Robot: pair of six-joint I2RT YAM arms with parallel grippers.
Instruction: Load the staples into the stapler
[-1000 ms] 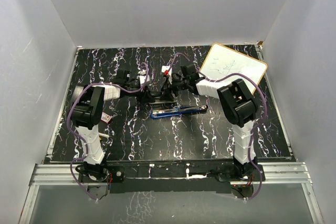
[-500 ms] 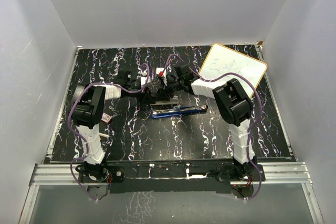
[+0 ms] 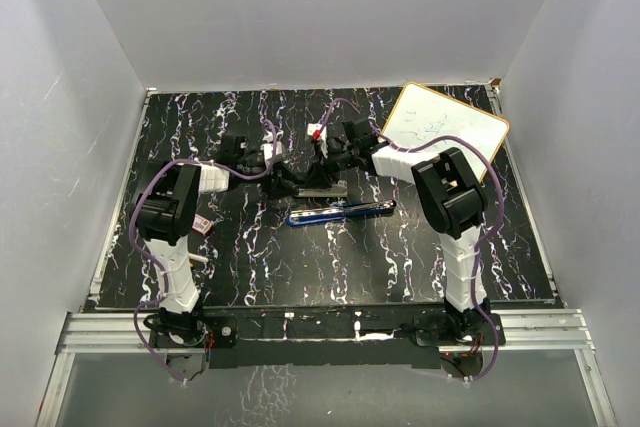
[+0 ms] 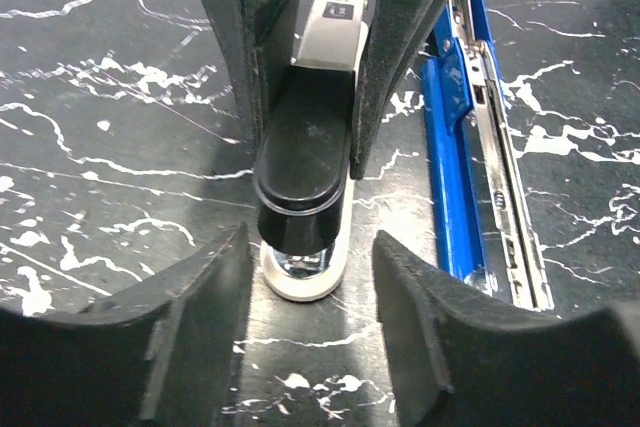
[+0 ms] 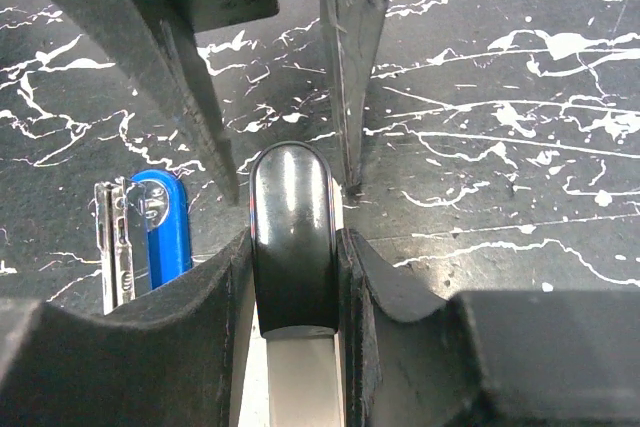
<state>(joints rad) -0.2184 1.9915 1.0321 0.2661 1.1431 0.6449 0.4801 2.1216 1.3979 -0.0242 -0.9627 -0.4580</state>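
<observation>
On the counter, a whiteboard lies rear right. We see the blue stapler opened flat just beside the black stapler. The right end effector pinches the black stapler, and the left end effector straddles it, jaws apart. The staple box lies by the left arm.

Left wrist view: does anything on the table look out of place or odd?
The blue stapler lies splayed open flat beside the black stapler, its bare metal rail exposed. Odd, since the right fingers clamp the black stapler instead, and the left fingers straddle it without touching.
</observation>
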